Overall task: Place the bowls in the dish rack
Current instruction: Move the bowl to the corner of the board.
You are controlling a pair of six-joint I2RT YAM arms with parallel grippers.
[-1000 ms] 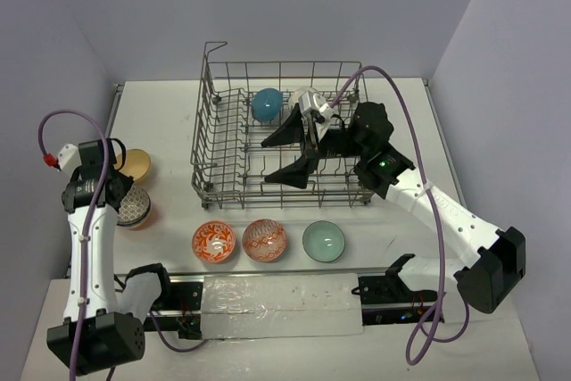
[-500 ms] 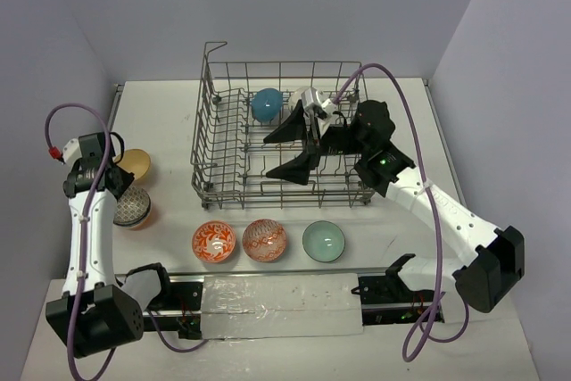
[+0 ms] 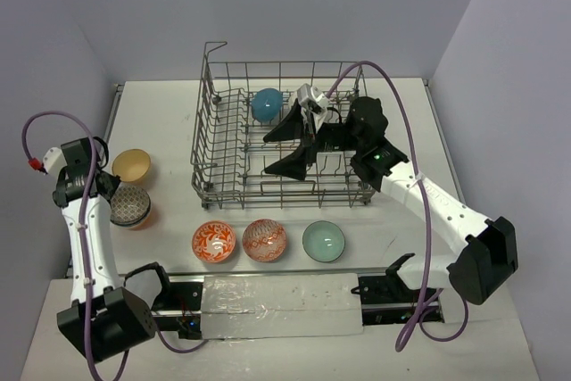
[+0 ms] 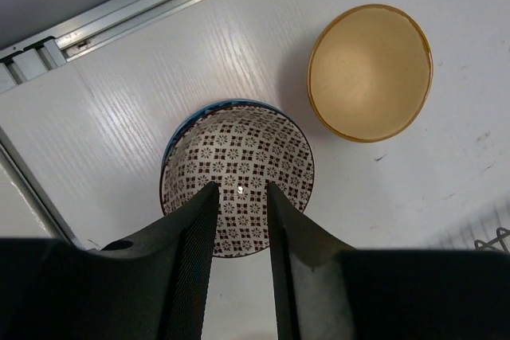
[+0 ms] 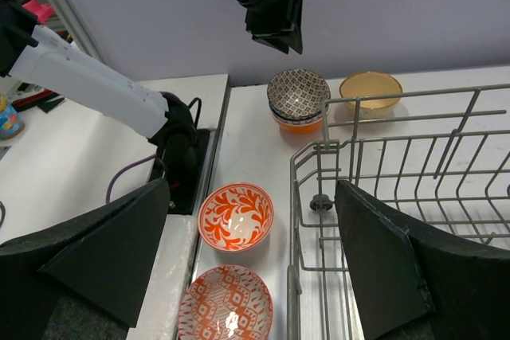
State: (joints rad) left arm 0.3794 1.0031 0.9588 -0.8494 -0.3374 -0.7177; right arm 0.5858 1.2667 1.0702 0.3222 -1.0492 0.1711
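Note:
The grey wire dish rack (image 3: 223, 144) holds a teal-blue bowl (image 3: 266, 104) at its back. My right gripper (image 3: 284, 147) hovers over the rack, open wide and empty; its wrist view looks past the rack's corner (image 5: 319, 201) to two orange-red patterned bowls (image 5: 236, 216) (image 5: 225, 304). A pale green bowl (image 3: 323, 241) sits beside them. At the left, a stack topped by a dark-patterned bowl (image 4: 237, 174) stands next to a tan bowl (image 4: 370, 71). My left gripper (image 4: 240, 190) hangs above the stack's near rim, jaws parted, with nothing between them.
A metal rail (image 4: 119, 17) runs along the table's left edge beside the stack. The arms' base bar with its white cover (image 3: 281, 296) lies just in front of the row of bowls. Walls close in behind and at both sides.
My left arm has moved slightly left. The right gripper has stayed nearly in place over the rack. No bowl has moved.

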